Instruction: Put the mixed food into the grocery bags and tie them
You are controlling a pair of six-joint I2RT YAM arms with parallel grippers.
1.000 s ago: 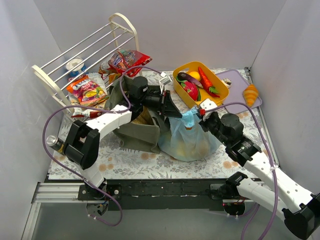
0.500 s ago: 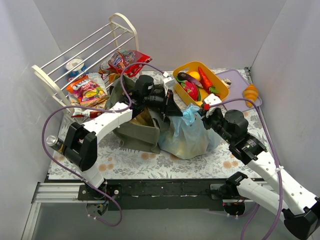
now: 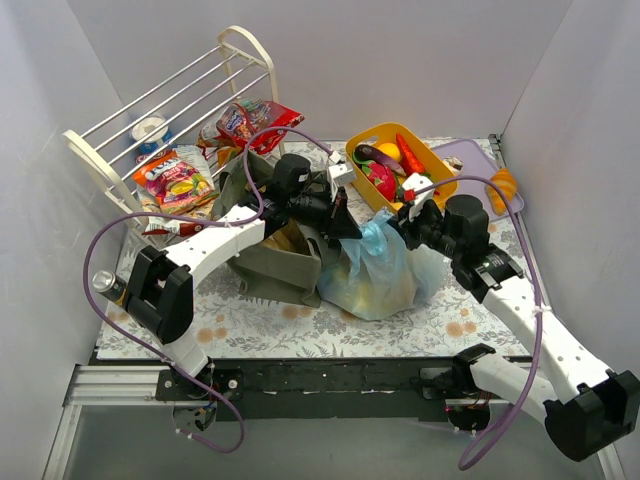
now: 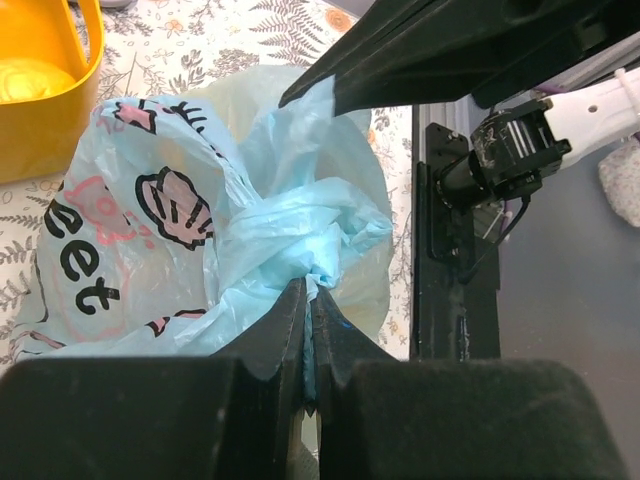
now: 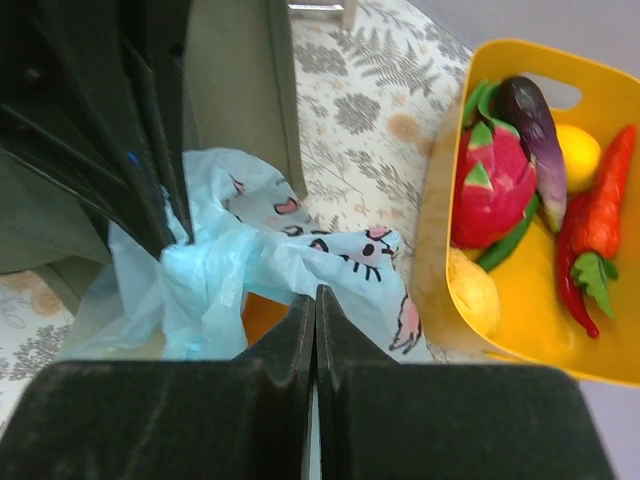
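**Light-blue translucent plastic bag (image 3: 375,270), pinched at the neck from both sides**

Well out to the left of the left jaws: white wire rack (image 3: 160,95), with glossy snack packets (image 3: 178,180) leaning against it, not yet bagged. Just behind and beside those jaws: boxy dark olive-green fabric tote (image 3: 275,265), mouth slumped open, apparently waiting its turn.

Left gripper (image 4: 308,290): clamped tight on a twisted rope of blue film, right at the bunched neck. Held so, by the look of it, to anchor one strand for the crossing of the other.

Directly below and between the two sets of jaws: the bag itself, belly resting on the flowered table cover (image 3: 250,320). Bulging with something yellowish and orange inside, cartoon print showing on the film.

Right gripper (image 5: 315,295): likewise closed, with a flat band of printed film running in between the fingertips. Probably the second handle, drawn away from the left jaws to keep the neck taut. Cannot tell whether knotted yet; twisted rather than tied, to the eye.

Just behind the right jaws: yellow plastic tub (image 5: 437,250), holding toy fruit and vegetables (image 5: 500,190) in red, purple and orange, all left to be packed. Kept close, presumably, for a short reach when loading.
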